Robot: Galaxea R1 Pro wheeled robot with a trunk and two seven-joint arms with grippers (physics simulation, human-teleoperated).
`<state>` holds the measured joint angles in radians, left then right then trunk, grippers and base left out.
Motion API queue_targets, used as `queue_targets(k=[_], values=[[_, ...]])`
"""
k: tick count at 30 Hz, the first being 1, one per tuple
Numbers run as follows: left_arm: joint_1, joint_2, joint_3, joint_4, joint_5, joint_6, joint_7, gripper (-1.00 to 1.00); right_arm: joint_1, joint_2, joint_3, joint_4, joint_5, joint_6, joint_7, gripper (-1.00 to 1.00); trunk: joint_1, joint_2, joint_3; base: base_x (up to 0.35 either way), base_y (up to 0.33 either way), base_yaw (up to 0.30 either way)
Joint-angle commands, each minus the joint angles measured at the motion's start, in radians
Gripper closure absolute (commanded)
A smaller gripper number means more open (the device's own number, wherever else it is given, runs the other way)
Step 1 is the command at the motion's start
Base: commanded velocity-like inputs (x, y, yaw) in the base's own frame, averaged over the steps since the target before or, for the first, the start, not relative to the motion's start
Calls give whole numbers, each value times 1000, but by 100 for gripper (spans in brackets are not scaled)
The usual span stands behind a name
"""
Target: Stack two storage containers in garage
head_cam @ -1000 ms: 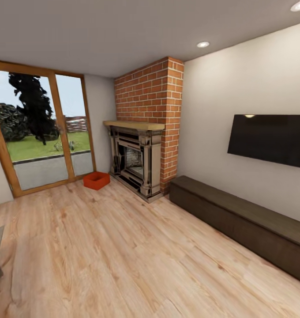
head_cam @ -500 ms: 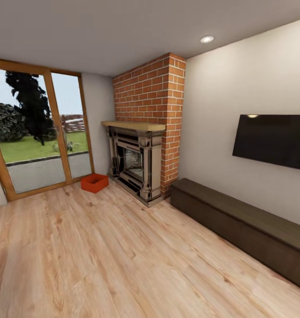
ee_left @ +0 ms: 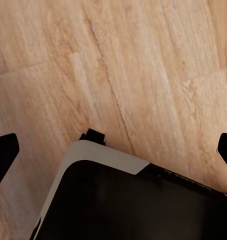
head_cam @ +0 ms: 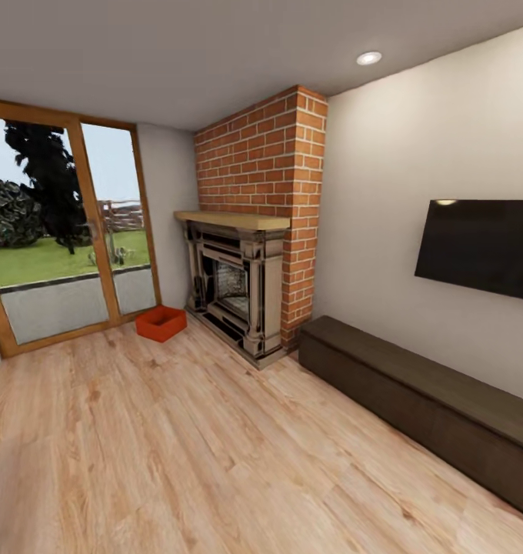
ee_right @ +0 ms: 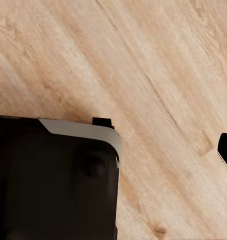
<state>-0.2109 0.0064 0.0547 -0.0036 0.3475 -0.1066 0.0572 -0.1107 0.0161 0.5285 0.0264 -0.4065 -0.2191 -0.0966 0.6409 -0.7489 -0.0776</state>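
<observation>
— Only one of the storage containers could be seen, right?

— Yes, a single orange-red bin on the plank floor of the living room, far across it, between the glass door and the fireplace. It sat just beside the door's lower frame and near the hearth's left corner. It was small at that range, so I could not tell what, if anything, lay inside.

— What was cut off?

— The door ran off the left edge of the head view, the wall screen off the right, and the long dark brown chest was clipped at the lower right corner.

— Anything between the robot and the bin?

— Bare planks. The chest hugged the right wall beneath the screen, and the brick chimney rose over the mantel to the ceiling.

— And the jaws?

— On the left wrist view, the left gripper showed a dark fingertip at each side edge, spread wide, with only floor and the robot's black, white-edged base between them. They gripped nothing. On the right wrist view, the right gripper's one fingertip showed at the edge; the other was out of frame, so I cannot tell how its jaws stood.
</observation>
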Motion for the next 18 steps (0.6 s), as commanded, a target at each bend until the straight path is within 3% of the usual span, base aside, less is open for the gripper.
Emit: queue_targets(k=[1, 9, 18], values=[[-1, 0, 5, 1, -1, -3, 1, -100, -1, 1, 8, 3, -8, -5, 0, -100, 1, -1, -2, 323, 0, 0], [-1, 0, 5, 1, 0, -4, 1, -100, -1, 1, 5, 4, -8, -8, 14, -100, 1, -1, -2, 323, 0, 17], [-1, 1, 6, 0, 1, -1, 1, -100, -1, 1, 7, 4, -8, -6, 15, -100, 1, -1, -2, 323, 0, 269]])
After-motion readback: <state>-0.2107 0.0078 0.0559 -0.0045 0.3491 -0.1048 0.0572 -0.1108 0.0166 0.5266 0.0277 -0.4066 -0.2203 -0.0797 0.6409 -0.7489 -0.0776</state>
